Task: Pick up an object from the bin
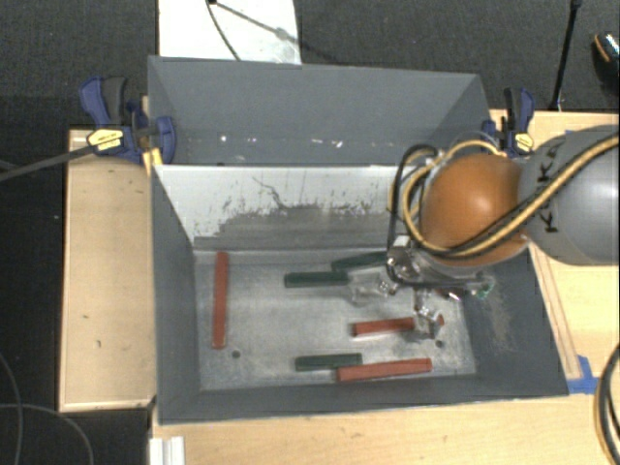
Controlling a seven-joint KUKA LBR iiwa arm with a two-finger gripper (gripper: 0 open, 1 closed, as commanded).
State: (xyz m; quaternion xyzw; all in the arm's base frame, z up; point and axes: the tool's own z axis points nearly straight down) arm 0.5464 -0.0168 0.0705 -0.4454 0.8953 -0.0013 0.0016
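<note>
Gripper (428, 322): low over the right of the bin (271, 329) floor, grip state cannot be told | short red stick (380, 328): flat, right end beside gripper | long red stick (385, 368) nearer | pick judged unfinished, lift remains

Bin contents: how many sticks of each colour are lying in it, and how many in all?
Red sticks: 3
Dark green sticks: 3
Total: 6
</note>
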